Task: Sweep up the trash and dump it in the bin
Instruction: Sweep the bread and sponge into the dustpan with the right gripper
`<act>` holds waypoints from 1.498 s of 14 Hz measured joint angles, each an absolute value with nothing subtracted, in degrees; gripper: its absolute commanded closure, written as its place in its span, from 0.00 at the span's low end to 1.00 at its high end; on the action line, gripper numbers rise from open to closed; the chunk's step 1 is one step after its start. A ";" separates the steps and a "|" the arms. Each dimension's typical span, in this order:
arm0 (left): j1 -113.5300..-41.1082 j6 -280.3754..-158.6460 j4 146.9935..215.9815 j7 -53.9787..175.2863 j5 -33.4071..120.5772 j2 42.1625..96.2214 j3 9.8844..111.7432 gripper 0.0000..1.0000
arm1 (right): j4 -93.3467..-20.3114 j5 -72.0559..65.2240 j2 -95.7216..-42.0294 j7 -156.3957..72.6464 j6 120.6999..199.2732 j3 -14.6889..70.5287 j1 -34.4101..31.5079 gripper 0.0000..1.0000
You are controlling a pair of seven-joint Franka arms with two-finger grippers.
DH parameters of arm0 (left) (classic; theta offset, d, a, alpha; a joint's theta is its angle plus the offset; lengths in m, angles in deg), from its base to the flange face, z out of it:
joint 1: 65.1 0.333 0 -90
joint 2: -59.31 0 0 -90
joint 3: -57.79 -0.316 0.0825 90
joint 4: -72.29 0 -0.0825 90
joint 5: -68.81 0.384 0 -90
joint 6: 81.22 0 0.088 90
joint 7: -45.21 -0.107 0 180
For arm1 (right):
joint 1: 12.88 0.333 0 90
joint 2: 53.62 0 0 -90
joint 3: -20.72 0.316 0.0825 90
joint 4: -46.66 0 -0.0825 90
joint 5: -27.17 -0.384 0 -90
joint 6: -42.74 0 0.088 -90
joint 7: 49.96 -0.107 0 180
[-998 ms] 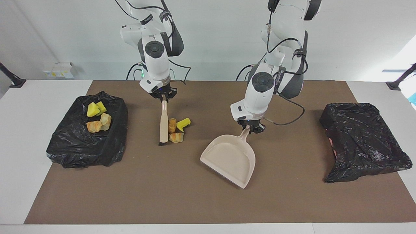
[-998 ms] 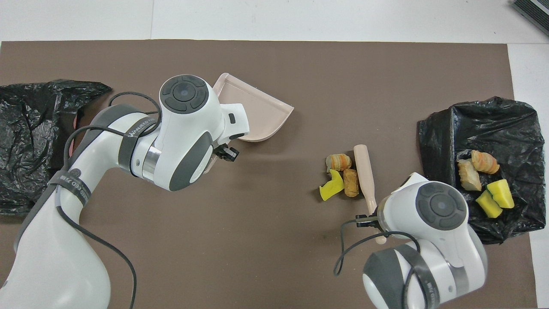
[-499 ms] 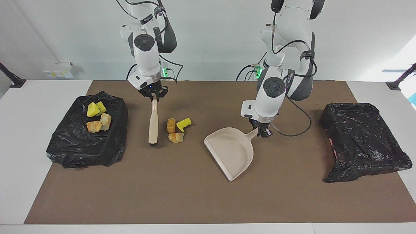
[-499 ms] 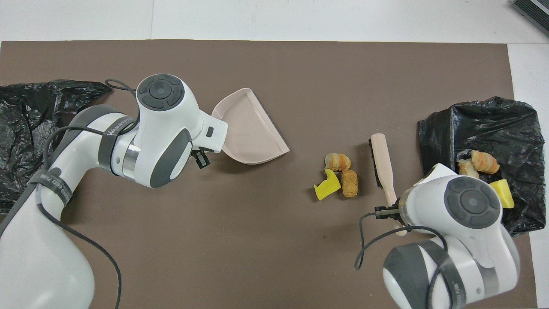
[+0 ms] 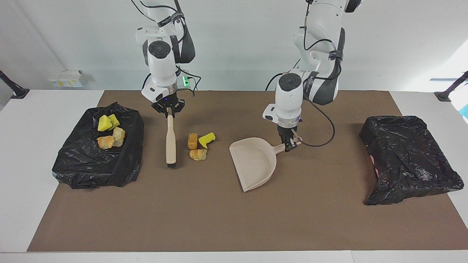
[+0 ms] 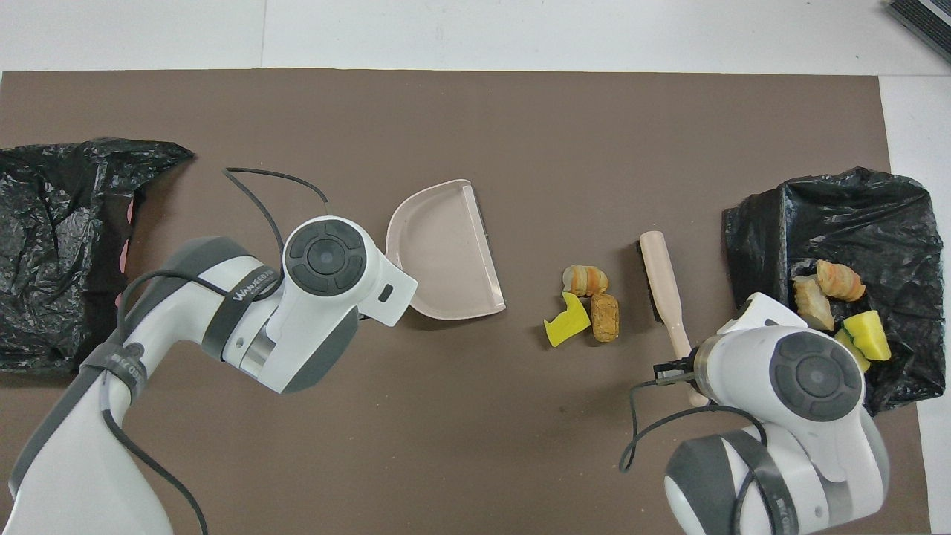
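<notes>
Trash [image 5: 199, 145], three loose pieces, sits on the worktop [image 5: 226, 219] between my two tools: the brush [image 5: 170, 140] in my right jaws [image 5: 168, 111], clamped on its handle, stands just beside the pile toward the right arm's end, its long axis running straight away from the robots. On the pile's other flank, well apart, my left jaws [image 5: 290, 146] grip the dustpan [image 5: 254, 166] by its handle, mouth turned toward the pile. Four more pieces already lie in the bin [image 5: 98, 146], so I reckon the brush must push sideways across the pile into the pan.

Facing camera high; overhead steep; both share mat [image 5: 234, 219].
</notes>
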State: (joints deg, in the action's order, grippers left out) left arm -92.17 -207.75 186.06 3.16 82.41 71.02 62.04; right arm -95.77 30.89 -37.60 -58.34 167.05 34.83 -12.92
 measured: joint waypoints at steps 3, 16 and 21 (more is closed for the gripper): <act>-95.00 -204.35 186.99 2.94 82.59 69.63 62.15 1.00 | -97.13 30.89 -37.29 -58.34 167.75 35.00 -11.93 1.00; -100.30 -197.44 188.26 3.04 82.68 67.89 62.34 1.00 | -95.98 17.35 -43.95 -64.28 170.53 35.32 1.88 1.00; -100.59 -200.02 190.15 2.94 82.66 67.48 62.17 1.00 | -88.53 6.66 -48.84 -64.15 169.41 35.37 5.64 1.00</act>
